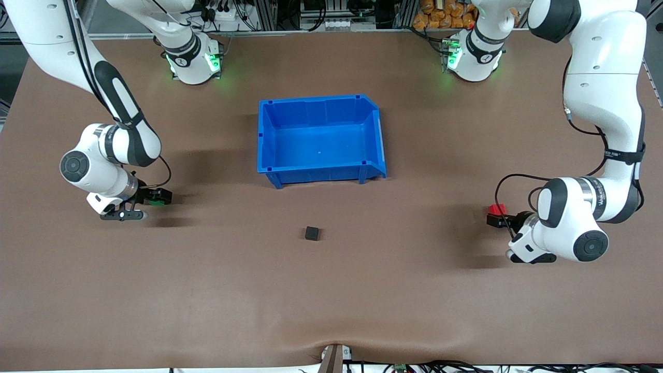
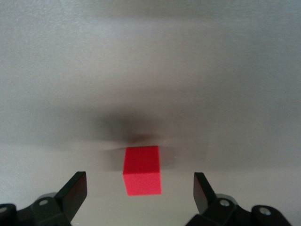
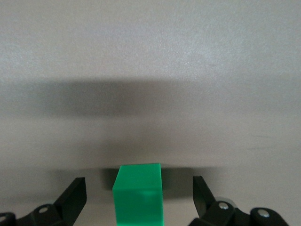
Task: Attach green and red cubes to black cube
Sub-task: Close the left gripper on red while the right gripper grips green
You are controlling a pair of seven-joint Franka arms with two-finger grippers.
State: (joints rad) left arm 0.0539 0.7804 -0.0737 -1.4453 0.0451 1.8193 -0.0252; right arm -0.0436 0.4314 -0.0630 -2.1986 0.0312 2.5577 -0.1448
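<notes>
Fingers [image 2: 75,190] of the left gripper [image 2: 140,193] are spread wide around the red cube [image 2: 142,170], untouched, at the left arm's end of the table. Likewise the right gripper [image 3: 139,195] is spread wide astride the green cube [image 3: 139,200], ready for grasping. Between them, nearer the camera than the bin [image 1: 321,177], the black cube [image 1: 312,233] is left waiting.

Three cubes [image 1: 312,233], one blue bin [image 1: 321,171]

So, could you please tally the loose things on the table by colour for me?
Red: 1, the red cube
Green: 1, the green cube
Black: 1, the black cube
Blue: 1, the blue bin
Total: 4
</notes>
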